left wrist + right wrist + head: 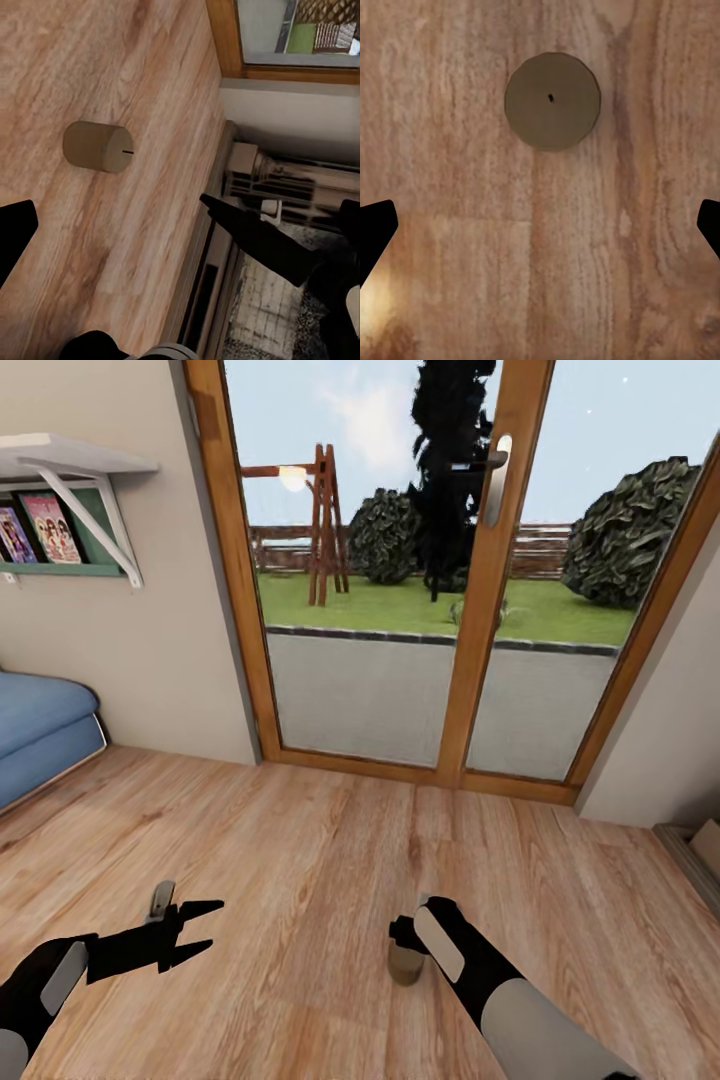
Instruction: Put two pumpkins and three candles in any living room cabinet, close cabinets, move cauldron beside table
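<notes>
**Now: candle upright on plank floor, right gripper above it**

Candle (405, 964), an olive-grey stub, stands upright on the plank floor (300, 860), well short of the glass door (420, 610). Right gripper (540, 225) hangs directly over the candle, jaws spread wide, gripping nothing. Left gripper (195, 932) hovers well to the candle's left, jaws parted, empty. Blue sofa (40, 730) sits far left of the candle.

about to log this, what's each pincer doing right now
Left pincer: open, holding nothing.
Right pincer: open, empty, fingers spread wide above the candle standing on the floor.
</notes>
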Controlling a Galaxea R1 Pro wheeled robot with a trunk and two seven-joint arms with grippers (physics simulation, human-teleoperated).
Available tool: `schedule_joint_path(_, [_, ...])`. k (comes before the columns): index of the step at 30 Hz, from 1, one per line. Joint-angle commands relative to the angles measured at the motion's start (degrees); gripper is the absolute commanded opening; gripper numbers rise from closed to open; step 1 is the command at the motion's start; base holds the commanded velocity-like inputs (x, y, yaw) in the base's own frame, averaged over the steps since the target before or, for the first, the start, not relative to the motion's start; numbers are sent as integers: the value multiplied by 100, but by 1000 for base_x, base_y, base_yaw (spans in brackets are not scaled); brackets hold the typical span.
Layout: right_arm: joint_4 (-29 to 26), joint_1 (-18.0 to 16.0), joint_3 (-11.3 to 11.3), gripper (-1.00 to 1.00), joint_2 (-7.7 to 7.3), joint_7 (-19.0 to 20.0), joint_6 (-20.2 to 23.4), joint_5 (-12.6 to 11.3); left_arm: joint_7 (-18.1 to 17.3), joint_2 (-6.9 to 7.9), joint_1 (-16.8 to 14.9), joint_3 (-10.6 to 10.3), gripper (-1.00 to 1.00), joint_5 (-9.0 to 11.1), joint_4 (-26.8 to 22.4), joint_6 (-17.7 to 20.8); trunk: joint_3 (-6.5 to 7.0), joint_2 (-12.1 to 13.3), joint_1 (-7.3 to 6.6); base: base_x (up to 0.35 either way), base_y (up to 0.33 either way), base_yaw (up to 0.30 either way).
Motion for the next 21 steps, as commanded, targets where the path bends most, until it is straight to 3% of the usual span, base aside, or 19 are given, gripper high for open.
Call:
schedule_joint_path(1, [4,0,12,100,7,0,0,3,-34,-1,0,2,100,5,0,1,-18,-42,22,0,0,0])
schedule_joint_path(5, [13,0,34,100,24,0,0,10,-581,3,0,-11,100,-8,0,-2,-107,-47,33,0,0,0])
schedule_joint_path(8, [19,0,39,100,34,0,0,11,-1223,33,0,-19,100,-37,0,-16,-173,-51,40,0,0,0])
schedule_joint_path(13, [20,0,40,100,46,0,0,11,-1412,45,0,-20,100,-43,0,-16,-284,-58,53,0,0,0])
schedule_joint_path(21, [20,0,48,100,52,0,0,11,-1432,46,0,-20,100,-36,-24,-16,-461,-68,74,0,0,0])
